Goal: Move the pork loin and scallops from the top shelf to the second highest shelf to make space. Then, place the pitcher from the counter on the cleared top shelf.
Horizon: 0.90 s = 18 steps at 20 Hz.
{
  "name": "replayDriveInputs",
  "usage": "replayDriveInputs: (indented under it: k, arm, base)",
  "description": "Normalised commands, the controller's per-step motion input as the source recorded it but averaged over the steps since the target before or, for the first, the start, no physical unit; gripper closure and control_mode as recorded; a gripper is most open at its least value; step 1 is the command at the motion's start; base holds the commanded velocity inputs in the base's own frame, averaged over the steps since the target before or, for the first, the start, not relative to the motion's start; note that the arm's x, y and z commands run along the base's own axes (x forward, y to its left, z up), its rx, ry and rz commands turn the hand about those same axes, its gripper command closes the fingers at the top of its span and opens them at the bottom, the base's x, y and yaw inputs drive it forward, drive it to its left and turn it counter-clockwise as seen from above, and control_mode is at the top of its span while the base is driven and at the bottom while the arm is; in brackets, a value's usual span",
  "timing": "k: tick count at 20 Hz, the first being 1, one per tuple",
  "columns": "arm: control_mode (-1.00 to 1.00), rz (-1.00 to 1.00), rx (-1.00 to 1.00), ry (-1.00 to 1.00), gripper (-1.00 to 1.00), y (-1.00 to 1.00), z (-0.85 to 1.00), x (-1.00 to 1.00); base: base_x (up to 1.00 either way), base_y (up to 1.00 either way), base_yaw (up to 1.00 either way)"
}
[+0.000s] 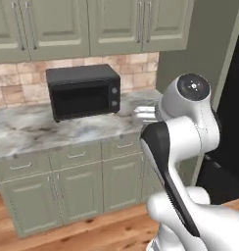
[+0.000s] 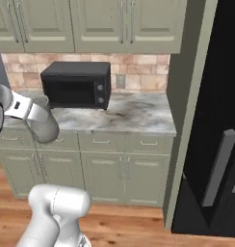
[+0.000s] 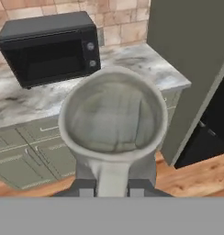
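Note:
My gripper (image 3: 111, 187) is shut on the pitcher (image 3: 111, 119), a dull grey-beige jug whose open flared mouth I look down into in the hand view. The jug hangs in the air in front of the counter (image 2: 134, 113), off its surface. From the right base view the pitcher (image 2: 43, 126) sits at the end of my hand at the far left. In the left base view a pale part of my hand (image 1: 143, 113) peeks out behind my elbow. The pork loin, the scallops, the top shelf and the second highest shelf are out of view.
A black toaster oven (image 2: 77, 84) stands on the counter against the brick backsplash. Sage-green cabinets run above and below. To the right, past a tall grey-green side panel (image 2: 187, 111), stands the black fridge with a grey handle (image 2: 218, 169). The floor is wood.

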Motion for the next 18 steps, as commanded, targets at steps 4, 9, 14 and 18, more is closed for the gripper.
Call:
replayDriveInputs:
  k: [4, 9, 14, 18]
  arm:
    - [1.0, 0.0, 0.0, 0.0, 1.0, 0.0, 0.0, 0.0]
    - [1.0, 0.0, 0.0, 0.0, 1.0, 0.0, 0.0, 0.0]
    - [1.0, 0.0, 0.0, 0.0, 1.0, 0.0, 0.0, 0.0]
    - [1.0, 0.0, 0.0, 0.0, 1.0, 0.0, 0.0, 0.0]
  base:
    - [-0.12, -0.65, -0.56]
    - [-0.13, -0.69, -0.54]
    - [-0.02, -0.86, -0.51]
    - [0.0, -0.97, -0.48]
